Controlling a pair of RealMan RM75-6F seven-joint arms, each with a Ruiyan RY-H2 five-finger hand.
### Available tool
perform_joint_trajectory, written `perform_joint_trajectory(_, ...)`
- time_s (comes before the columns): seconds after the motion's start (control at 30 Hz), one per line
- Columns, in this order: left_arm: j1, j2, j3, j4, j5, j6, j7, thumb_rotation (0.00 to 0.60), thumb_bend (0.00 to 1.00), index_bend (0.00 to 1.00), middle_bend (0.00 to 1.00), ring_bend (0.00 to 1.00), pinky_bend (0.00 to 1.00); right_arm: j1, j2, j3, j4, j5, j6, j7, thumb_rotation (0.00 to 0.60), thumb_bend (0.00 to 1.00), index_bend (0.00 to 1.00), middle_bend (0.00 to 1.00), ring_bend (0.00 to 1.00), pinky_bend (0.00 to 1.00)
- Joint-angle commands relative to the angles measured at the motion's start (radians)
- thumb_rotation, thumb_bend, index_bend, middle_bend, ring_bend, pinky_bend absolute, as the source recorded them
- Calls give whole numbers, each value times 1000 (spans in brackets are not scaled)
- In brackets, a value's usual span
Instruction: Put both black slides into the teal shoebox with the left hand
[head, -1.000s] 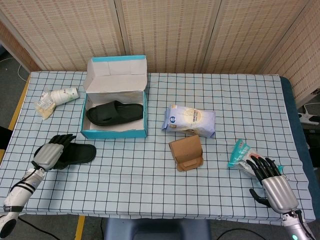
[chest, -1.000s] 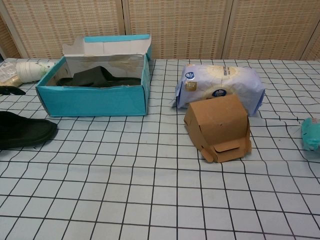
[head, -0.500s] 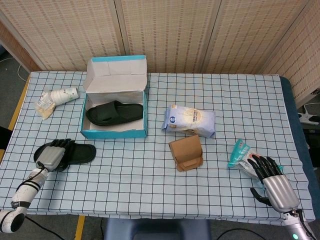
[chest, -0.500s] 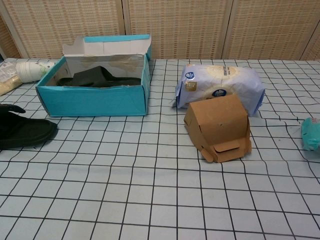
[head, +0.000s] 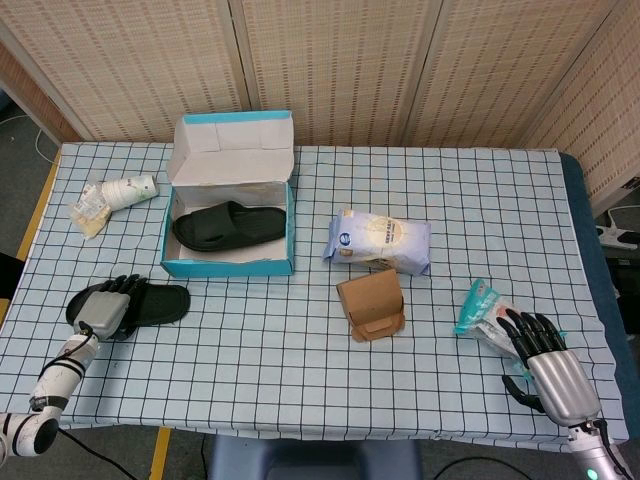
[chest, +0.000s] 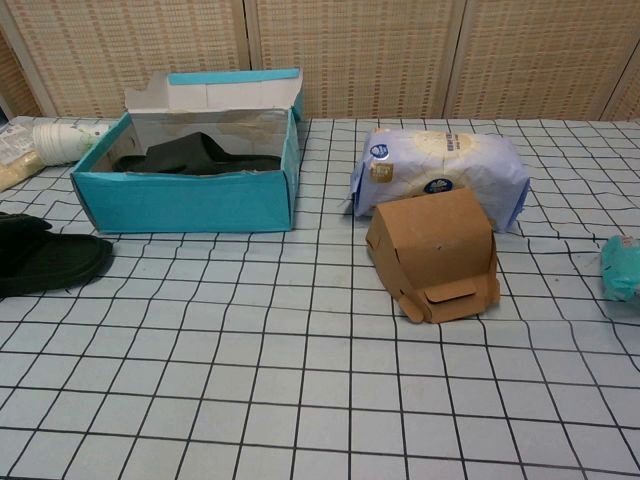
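One black slide (head: 228, 225) lies inside the open teal shoebox (head: 228, 267) at the back left; in the chest view this slide (chest: 190, 155) shows over the shoebox's (chest: 190, 202) front wall. The second black slide (head: 160, 302) lies flat on the checked cloth in front of the box, and also shows at the left edge of the chest view (chest: 55, 262). My left hand (head: 103, 310) rests on its left end, fingers stretched over the strap; no grip shows. My right hand (head: 545, 362) lies at the front right corner, fingers spread, holding nothing.
A pale purple pack of wipes and a brown carton (head: 372, 305) sit mid-table, right of the box. A teal packet (head: 478, 308) lies just beyond my right hand's fingertips. A stack of white paper cups and a pouch (head: 112, 192) lie at the far left edge.
My left hand has drawn back toward the front left and settled lower on the slide's left end. My right hand has slipped slightly toward the front edge. The slide has barely shifted.
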Motion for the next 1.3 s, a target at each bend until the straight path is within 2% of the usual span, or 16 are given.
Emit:
perform_joint_trajectory(0.03, 4, -3, -8, 5, 3, 0, -2, 600, 419, 0, 28, 38, 211, 1, -1, 0, 0, 1, -3, -2, 575, 241, 0, 0, 0, 0)
perform_joint_trajectory(0.1, 9, 0, -16, -3, 13, 8, -19, 600, 449, 38, 134, 135, 300, 2, -3, 0, 1, 2, -7, -3, 574, 241, 0, 0, 0, 0)
perform_joint_trajectory(0.13, 12, 4, -17, -7, 24, 17, -22, 600, 479, 115, 233, 213, 366, 3, -3, 0, 0, 3, -9, -4, 575, 241, 0, 0, 0, 0)
perform_joint_trajectory(0.23, 18, 18, -17, -27, 40, 30, -22, 600, 555, 307, 408, 357, 498, 2, -3, 1, 0, 2, -7, -4, 575, 241, 0, 0, 0, 0)
perform_joint_trajectory(0.33, 21, 37, -15, -50, 46, 28, -11, 600, 618, 397, 508, 444, 579, 1, -3, 0, 0, 2, -5, -4, 575, 242, 0, 0, 0, 0)
perform_joint_trajectory(0.87, 68, 116, -31, -153, 83, 161, 92, 600, 657, 443, 551, 482, 620, 0, -4, -2, -1, -4, -4, -5, 575, 241, 0, 0, 0, 0)
perform_joint_trajectory(1.17, 74, 139, -45, -180, 95, 180, 89, 600, 656, 446, 554, 487, 623, -1, -2, -2, -2, -5, -4, -3, 575, 241, 0, 0, 0, 0)
perform_joint_trajectory(1.3, 76, 179, -75, -234, 141, 244, 41, 600, 657, 447, 554, 488, 624, 0, -3, -1, -1, -1, -8, -4, 576, 242, 0, 0, 0, 0)
